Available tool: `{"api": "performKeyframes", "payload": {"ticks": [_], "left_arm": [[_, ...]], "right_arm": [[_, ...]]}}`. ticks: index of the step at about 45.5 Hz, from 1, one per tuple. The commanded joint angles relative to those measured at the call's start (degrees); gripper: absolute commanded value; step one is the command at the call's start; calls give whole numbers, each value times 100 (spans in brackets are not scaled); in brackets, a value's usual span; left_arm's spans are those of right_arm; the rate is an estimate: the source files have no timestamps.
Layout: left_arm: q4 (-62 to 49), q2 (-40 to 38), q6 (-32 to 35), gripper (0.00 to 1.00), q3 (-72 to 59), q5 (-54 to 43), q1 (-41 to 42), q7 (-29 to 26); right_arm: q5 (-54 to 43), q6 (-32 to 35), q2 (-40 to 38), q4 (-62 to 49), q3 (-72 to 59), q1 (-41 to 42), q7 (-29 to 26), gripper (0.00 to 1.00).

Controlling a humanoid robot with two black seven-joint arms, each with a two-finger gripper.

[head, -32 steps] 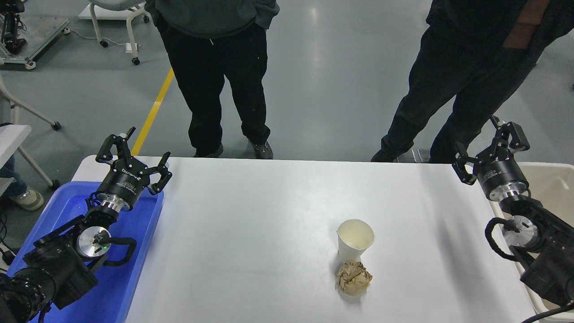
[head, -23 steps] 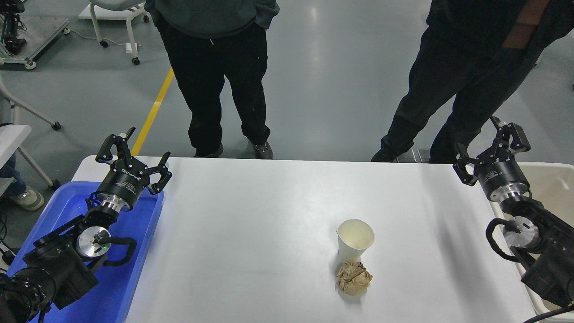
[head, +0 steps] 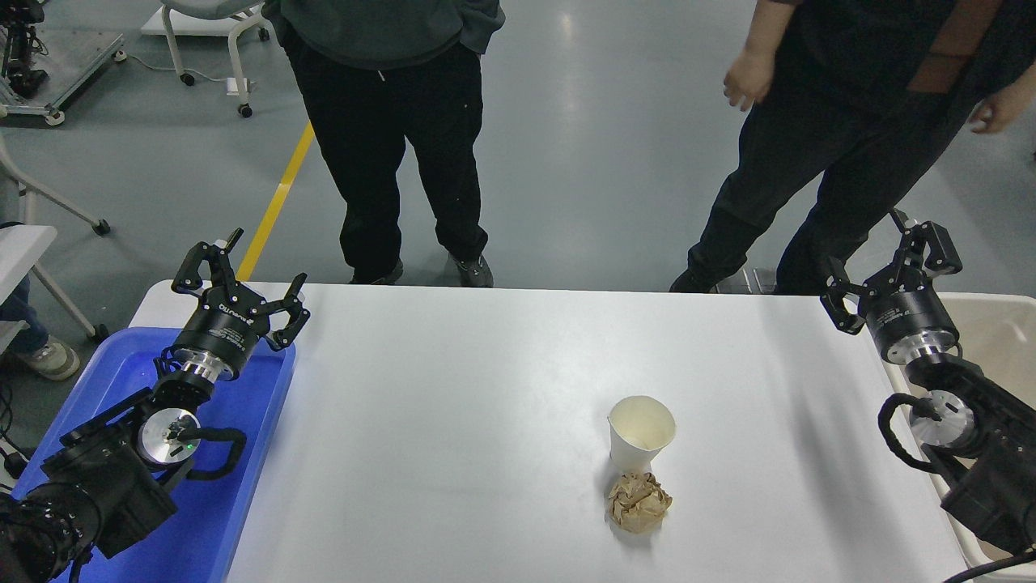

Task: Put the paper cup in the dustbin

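White worktop (head: 486, 389) carries the paper cup (head: 641, 432) upright, mouth up, touching the crumpled brown paper ball (head: 639, 502) just nearer the camera. Well to the cup's right sits the dustbin (head: 999, 340), with the right tool (head: 890, 259) spread wide and empty above its edge. Far left of the cup, the left tool (head: 240, 275) is parked, also wide. The cup looks light, thin-walled and easily crushed; a gentle pinch across its rim or upper wall seems best.

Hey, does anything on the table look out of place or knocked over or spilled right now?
Nothing is spilled or knocked over. The paper cup stands upright, and a crumpled brown paper ball lies right against its near side. Both robot hands, left and right, are open and well away from the cup.
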Motion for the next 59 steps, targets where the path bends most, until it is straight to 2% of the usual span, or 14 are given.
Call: {"api": "performKeyframes", "payload": {"ticks": [1,59], "left_arm": [[-1,0,3,100,-2,8,0,-2],[8,0,3,100,-2,-1,0,6]], "right_arm": [[31,25,-26,3,-53,-5,9,100],[-40,-36,-96,-14,-123,12,-18,100]]}}
